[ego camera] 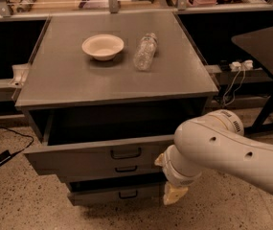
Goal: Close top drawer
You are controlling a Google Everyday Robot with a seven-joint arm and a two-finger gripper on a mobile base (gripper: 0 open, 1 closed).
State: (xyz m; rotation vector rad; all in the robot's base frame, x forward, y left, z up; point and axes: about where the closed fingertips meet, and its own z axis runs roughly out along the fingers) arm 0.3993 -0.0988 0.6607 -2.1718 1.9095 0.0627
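The top drawer (78,158) of the grey cabinet stands pulled out, its dark inside open to view below the cabinet top (78,87). Its flat grey front carries a small black bar handle (126,153) at the centre. My gripper (166,177) is at the right end of the drawer fronts, right of the handle, at the end of the white arm (232,152). Its tan fingers (174,194) are spread apart and hold nothing. The wrist hides the right end of the drawer front.
A white bowl (103,46) and a clear plastic bottle (145,51) lie on the cabinet top. A middle drawer (97,169) and a slightly pulled-out bottom drawer (112,194) sit below. A dark table (265,47) stands at right. A cable with a black adapter (2,158) lies on the floor at left.
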